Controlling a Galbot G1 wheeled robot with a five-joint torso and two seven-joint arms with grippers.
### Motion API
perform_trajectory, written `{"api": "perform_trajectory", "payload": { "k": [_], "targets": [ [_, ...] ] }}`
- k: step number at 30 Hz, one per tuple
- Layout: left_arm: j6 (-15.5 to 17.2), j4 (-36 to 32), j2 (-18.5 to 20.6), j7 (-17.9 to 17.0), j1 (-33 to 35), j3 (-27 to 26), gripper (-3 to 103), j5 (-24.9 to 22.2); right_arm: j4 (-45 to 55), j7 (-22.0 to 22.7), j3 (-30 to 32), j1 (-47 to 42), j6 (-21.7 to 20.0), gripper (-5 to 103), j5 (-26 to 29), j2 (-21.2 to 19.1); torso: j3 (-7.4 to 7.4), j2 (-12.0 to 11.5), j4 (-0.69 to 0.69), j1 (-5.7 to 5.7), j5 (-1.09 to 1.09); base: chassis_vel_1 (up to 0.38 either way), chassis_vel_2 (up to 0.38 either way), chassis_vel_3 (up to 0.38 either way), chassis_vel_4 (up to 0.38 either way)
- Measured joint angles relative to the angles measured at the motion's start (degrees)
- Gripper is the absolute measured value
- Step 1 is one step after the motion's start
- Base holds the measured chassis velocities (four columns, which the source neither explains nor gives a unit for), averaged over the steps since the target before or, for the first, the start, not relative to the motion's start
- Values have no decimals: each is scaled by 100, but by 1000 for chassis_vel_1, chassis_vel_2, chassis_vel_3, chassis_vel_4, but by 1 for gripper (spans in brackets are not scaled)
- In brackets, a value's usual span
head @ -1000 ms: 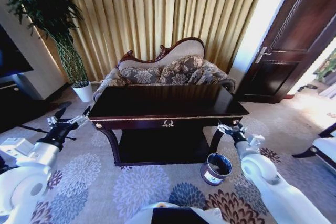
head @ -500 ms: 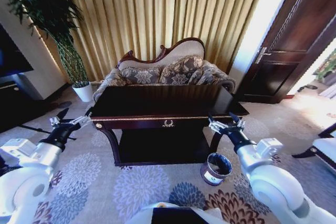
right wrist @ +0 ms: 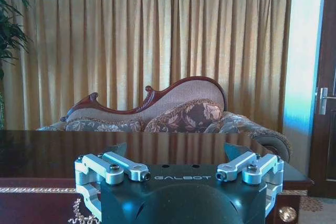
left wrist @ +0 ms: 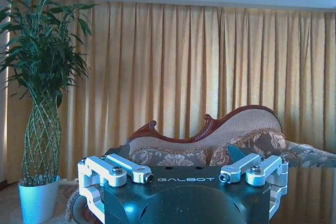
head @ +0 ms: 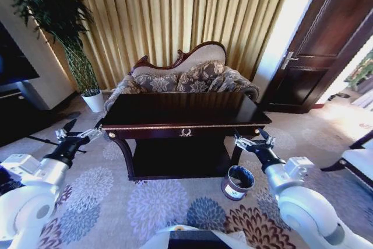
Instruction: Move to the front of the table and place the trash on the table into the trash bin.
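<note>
The dark glossy table with gold trim stands straight ahead, and its top carries only reflections. The trash is out of view. The small round brown trash bin sits on the carpet by the table's right front leg. My left gripper hovers open off the table's left front corner. My right gripper hangs open near the right front corner, just above and behind the bin. The left wrist view has the left gripper spread wide and empty. In the right wrist view the right gripper is equally wide, facing the table top.
A carved sofa stands close behind the table. At the back left are a tall plant in a white pot and a dark cabinet. A dark door is at the right, and a white bench at the right edge.
My right gripper has risen and drawn back from the table's right front corner. The whole view has shifted slightly, so the camera moved. The left arm has barely moved.
</note>
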Motion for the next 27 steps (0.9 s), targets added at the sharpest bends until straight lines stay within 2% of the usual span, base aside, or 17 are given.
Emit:
{"api": "perform_trajectory", "payload": {
  "k": [27],
  "targets": [
    [-15,-9,-10,6,35,-22,100,20,-22,-7,22,-114,115,100,-188,74,1,0,0,1,-1,143,-146,-143,138]
  ]
}}
